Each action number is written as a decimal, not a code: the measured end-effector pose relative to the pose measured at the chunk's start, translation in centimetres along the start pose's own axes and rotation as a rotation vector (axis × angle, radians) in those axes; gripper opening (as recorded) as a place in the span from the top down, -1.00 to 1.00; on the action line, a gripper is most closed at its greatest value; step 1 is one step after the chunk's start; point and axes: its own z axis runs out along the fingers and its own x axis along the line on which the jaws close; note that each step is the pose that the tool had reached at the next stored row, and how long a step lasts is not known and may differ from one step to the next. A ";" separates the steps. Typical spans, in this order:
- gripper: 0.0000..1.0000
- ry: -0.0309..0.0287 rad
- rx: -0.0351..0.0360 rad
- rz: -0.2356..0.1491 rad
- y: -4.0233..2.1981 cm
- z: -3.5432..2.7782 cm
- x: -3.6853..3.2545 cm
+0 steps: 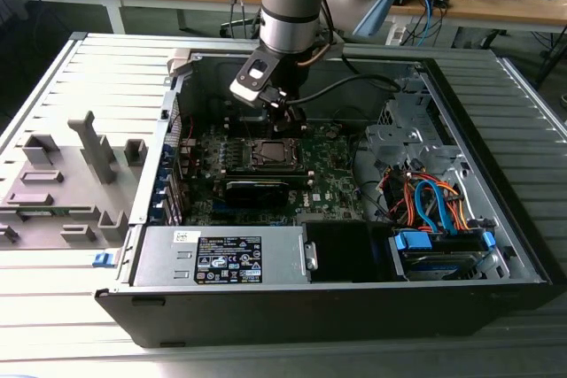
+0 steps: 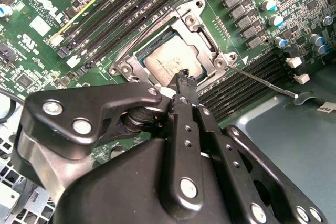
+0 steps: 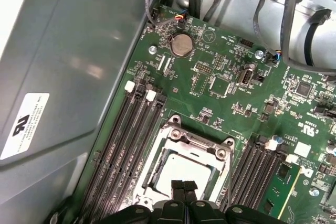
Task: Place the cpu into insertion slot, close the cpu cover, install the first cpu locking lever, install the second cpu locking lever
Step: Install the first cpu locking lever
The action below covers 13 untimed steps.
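The gripper (image 2: 184, 78) has its fingers (image 3: 178, 191) pressed together on nothing, the tip just at one edge of the cpu cover (image 2: 206, 40). This cover lies flat over the cpu (image 2: 168, 59), seated in the insertion slot (image 3: 155, 174) on the green motherboard (image 1: 332, 179), toward the exterior view's left inside the open computer case (image 1: 337, 312).

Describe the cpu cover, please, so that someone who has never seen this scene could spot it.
Inside the open computer case, find the green circuit board. Near its middle, between two banks of long black slots, lies the cpu cover. It is silver-grey and square where they are dark and narrow, and its cut-out window shows the pale cpu.
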 end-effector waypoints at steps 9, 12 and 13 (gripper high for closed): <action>0.79 -0.0012 0.0000 -0.033 0.00 0.00 0.00; 0.79 -0.0015 0.0000 -0.040 0.00 0.00 0.00; 0.79 -0.0016 0.0000 -0.043 0.00 0.00 0.00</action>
